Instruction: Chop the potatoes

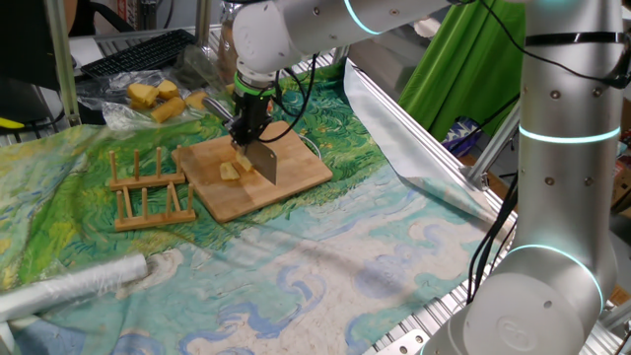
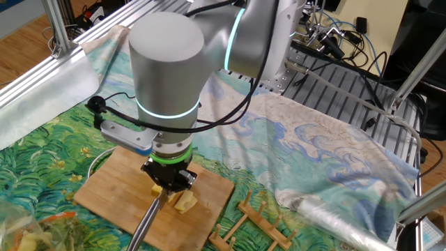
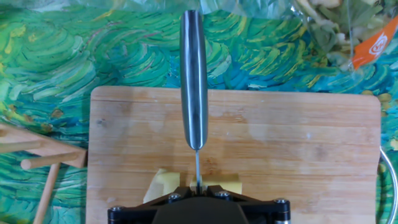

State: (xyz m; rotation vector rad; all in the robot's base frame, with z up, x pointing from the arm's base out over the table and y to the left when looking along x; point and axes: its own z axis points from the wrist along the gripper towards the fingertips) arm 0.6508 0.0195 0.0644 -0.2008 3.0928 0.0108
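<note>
Two pale potato pieces (image 1: 234, 169) lie near the middle of the cutting board (image 1: 296, 177) in one fixed view, right beneath the knife (image 1: 264, 163), whose broad blade hangs edge-down just above them. The gripper (image 1: 248, 130) points straight down and is clamped narrow on the knife, so the blade stays vertical for a clean downward chop. To the left of the board stands a wooden rack (image 1: 150, 192), and farther back lies a bag of potato chunks (image 1: 158, 101), probably stock kept off the working surface. In the other fixed view the arm's big wrist blocks much of the board (image 2: 111, 192); below it the gripper (image 2: 169, 179) sits over the potato (image 2: 182, 202), a few yellow bits showing on either side of the fingers, and the knife handle (image 2: 144, 226) sticks out toward the near edge. The rack (image 2: 254, 223) lies to the right, right up against the board. In the hand view the handle (image 3: 194, 74) runs straight up the picture's middle, with the thin spine of the blade just below it, and potato (image 3: 165, 183) shows on both sides of that line, so the blade looks centred to split the piece. The board (image 3: 298, 155) fills most of this view, giving plain wood under the cut.
</note>
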